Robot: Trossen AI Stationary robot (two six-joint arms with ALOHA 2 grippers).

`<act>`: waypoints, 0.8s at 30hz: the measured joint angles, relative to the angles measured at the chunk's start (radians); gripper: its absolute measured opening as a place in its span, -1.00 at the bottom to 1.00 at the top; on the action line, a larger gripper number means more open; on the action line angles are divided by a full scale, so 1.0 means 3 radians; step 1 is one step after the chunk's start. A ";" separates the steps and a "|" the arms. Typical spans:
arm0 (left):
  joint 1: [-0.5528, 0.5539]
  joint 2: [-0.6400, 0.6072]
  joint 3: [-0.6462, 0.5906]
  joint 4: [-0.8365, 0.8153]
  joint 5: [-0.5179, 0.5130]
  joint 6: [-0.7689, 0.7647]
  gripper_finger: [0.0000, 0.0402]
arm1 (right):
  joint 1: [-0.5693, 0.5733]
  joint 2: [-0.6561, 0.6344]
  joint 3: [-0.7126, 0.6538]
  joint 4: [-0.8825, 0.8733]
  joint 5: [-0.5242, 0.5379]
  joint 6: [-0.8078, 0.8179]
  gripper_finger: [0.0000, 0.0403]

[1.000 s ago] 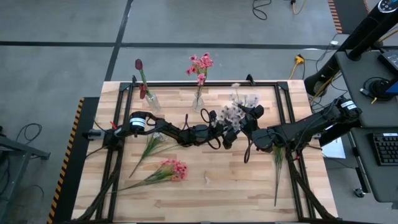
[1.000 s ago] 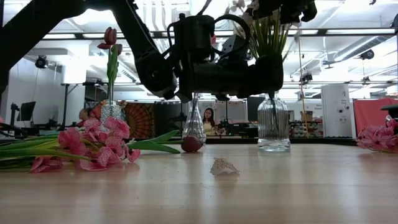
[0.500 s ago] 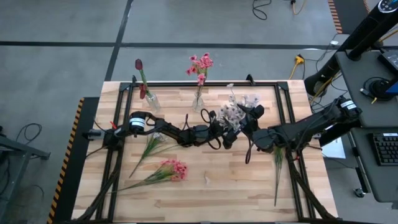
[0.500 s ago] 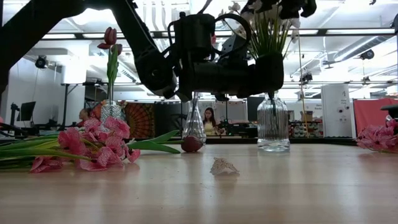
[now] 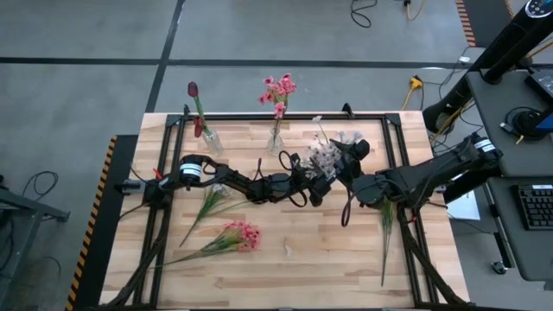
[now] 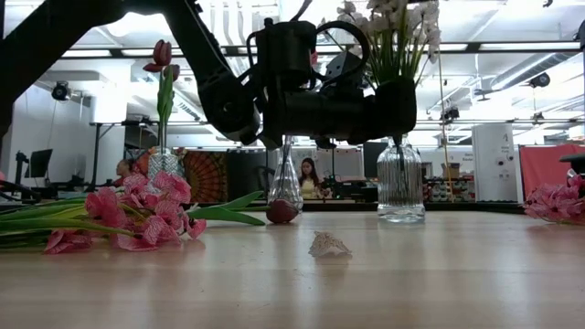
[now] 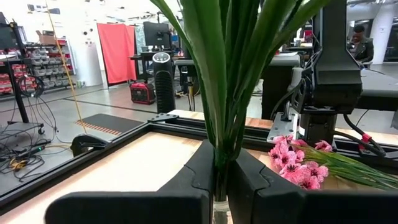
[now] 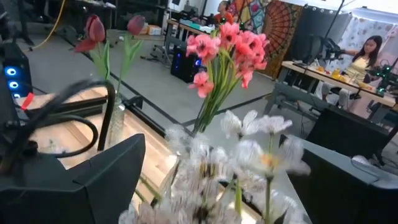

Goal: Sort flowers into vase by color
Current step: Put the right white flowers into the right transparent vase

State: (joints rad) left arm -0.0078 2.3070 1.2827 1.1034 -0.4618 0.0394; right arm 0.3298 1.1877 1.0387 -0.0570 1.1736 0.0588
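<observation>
Your left hand [image 7: 221, 177] is clamped on the green stems of the white small-blossom spray [image 5: 327, 155], holding it upright in the ribbed clear glass vase [image 6: 401, 183] toward the far right of the wooden surface [image 5: 285, 263]. Your right hand [image 5: 352, 155], fingers spread wide, hovers just beside those blossoms, gripping nothing.

- Three clear glass vases [image 5: 275, 141] line the far edge of the wooden tabletop [image 5: 328, 259].
- Both dark arms cross mid-table.
- Near-right boards lie open beside loose pink blooms [image 5: 241, 235].
</observation>
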 joint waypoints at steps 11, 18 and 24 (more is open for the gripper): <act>0.0000 0.0000 0.0000 -0.0001 -0.0001 -0.0018 -0.97 | 0.0000 0.0000 0.0294 -0.0296 -0.0012 -0.0023 0.81; 0.0001 0.0000 -0.0001 0.0005 -0.0012 -0.0091 -0.83 | 0.0000 0.0001 0.0232 -0.0291 -0.0010 -0.0005 0.81; 0.0000 0.0000 -0.0001 0.0008 -0.0013 -0.0098 -0.44 | -0.0001 0.0005 0.0211 -0.0290 0.0014 0.0033 0.81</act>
State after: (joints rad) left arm -0.0078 2.3070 1.2823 1.1057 -0.4656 0.0101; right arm 0.3294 1.1892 1.1019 -0.1440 1.1778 0.0686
